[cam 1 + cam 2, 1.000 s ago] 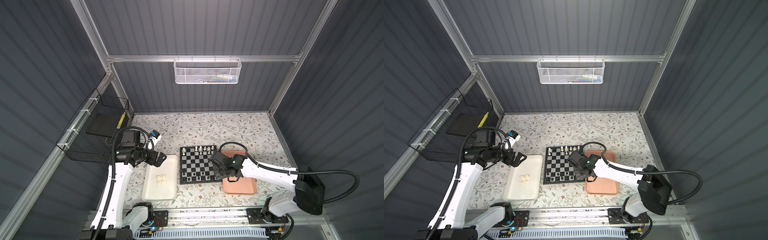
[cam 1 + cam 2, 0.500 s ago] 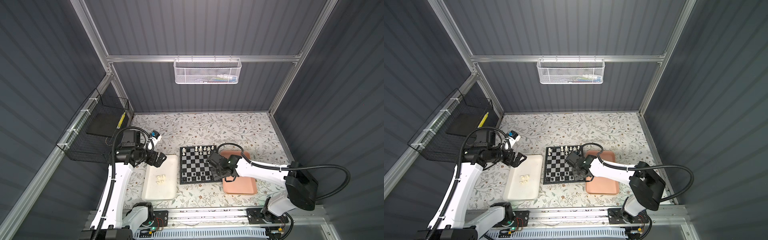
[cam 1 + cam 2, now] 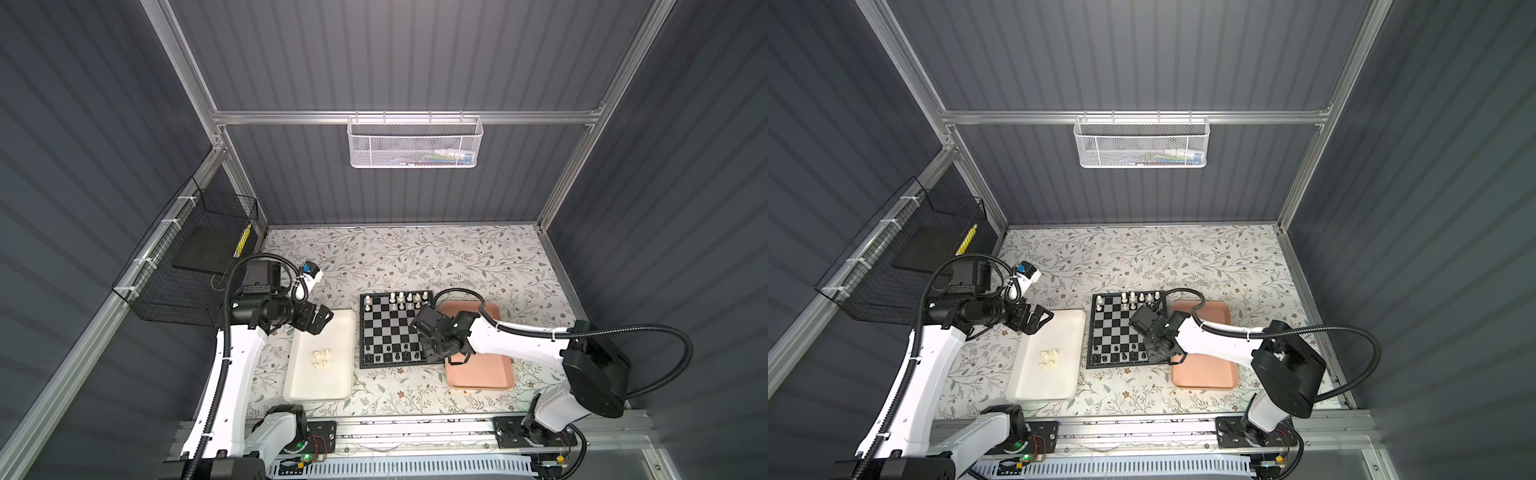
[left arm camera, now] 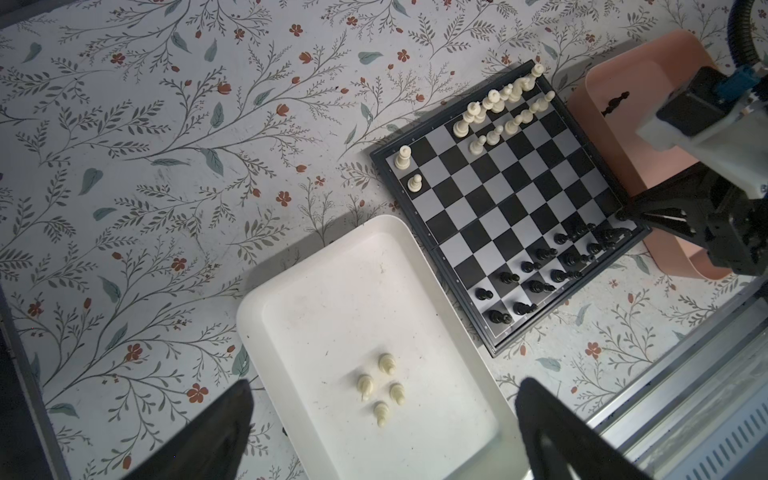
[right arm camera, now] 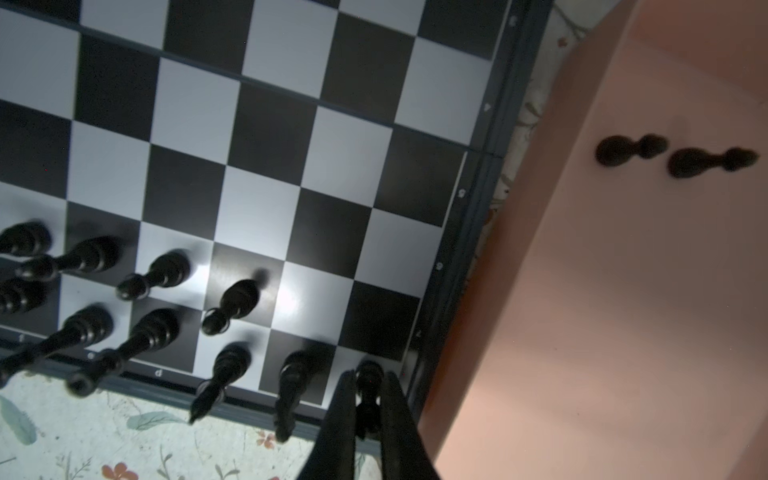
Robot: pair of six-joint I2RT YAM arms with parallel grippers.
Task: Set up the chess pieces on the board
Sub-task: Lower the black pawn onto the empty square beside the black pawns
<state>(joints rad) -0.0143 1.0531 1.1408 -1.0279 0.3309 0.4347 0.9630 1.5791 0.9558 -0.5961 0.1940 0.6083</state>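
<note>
Dark ribbed walls (image 3: 415, 62) box in my floral worktop (image 3: 415, 257), where the board (image 3: 386, 328) lies between a white tray (image 3: 345, 324) and a pink tray (image 3: 482, 370), my right end effector (image 5: 369, 388) pinching a black piece (image 5: 368, 370) on its near corner square beside the pink tray, my left end effector (image 3: 323, 321) spread wide over the white tray's far corner.

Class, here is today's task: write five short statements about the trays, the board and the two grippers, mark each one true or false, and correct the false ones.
1. The white tray holds four cream pieces. True.
2. Black pieces lie on their sides in the pink tray. True.
3. The right gripper hangs open over the pink tray. False: it is shut on a black piece at the board's corner.
4. The left gripper holds a cream piece. False: it is open and empty.
5. The board's far rows hold black chessmen. False: cream chessmen stand there.
</note>
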